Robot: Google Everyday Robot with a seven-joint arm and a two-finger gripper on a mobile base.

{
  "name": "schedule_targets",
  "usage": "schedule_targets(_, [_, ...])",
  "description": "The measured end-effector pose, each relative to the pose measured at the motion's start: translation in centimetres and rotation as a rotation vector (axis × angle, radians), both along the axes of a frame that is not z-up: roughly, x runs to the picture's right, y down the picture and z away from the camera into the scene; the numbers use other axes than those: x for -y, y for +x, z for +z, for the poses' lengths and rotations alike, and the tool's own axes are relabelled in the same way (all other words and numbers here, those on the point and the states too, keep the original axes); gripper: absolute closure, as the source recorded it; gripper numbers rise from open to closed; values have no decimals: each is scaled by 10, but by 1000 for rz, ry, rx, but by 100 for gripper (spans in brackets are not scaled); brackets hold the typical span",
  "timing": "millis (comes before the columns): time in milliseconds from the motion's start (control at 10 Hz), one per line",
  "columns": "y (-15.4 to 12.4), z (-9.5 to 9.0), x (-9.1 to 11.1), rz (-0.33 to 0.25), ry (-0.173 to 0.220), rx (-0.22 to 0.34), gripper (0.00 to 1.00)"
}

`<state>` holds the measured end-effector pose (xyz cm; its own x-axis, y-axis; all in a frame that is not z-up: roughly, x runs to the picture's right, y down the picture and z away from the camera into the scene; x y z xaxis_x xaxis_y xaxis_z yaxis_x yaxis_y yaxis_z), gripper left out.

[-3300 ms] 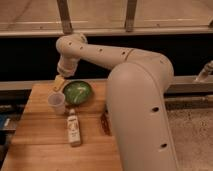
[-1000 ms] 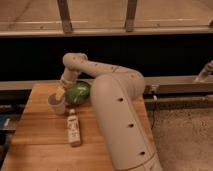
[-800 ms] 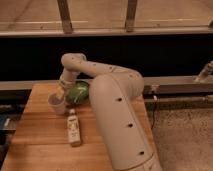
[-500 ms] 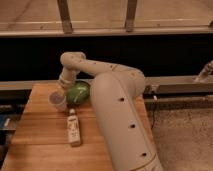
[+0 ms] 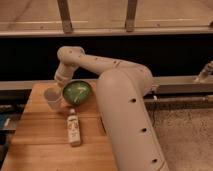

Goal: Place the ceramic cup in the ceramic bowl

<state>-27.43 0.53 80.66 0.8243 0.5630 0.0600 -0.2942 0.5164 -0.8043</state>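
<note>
Jaws closed: the gripper (image 5: 58,84) sits low over the ceramic cup (image 5: 52,98), beside the bowl.

Camera view: the pale arm (image 5: 120,105) rises from the lower right, bends at a rounded joint near the top left and comes down to the gripper, which sits at the upper right rim of the ceramic cup and grips it. The cup is being lifted upright over the back left of the wooden table (image 5: 40,150), just left of the ceramic bowl (image 5: 79,93) and touching or almost touching it. The bowl shows its glossy green inside and dark rim, with the arm's bulk just to its right. A white labelled bottle (image 5: 73,129) lies on the table nearer the camera, in front of the bowl, well apart from the cup. Speckled floor (image 5: 185,135) lies to the right.
</note>
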Motion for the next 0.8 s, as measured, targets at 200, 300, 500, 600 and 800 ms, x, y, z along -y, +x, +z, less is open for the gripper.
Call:
schedule_targets(200, [-5,-40,23,-11,53,60,100])
schedule_targets(300, [-4,-58,36,-20,87,68,100])
schedule_targets(500, [2,-83,64,-25,150,54,100])
schedule_targets(600, [11,-86,78,-17,162,38,100])
schedule_targets(800, [31,-77,96,4,160,5,100])
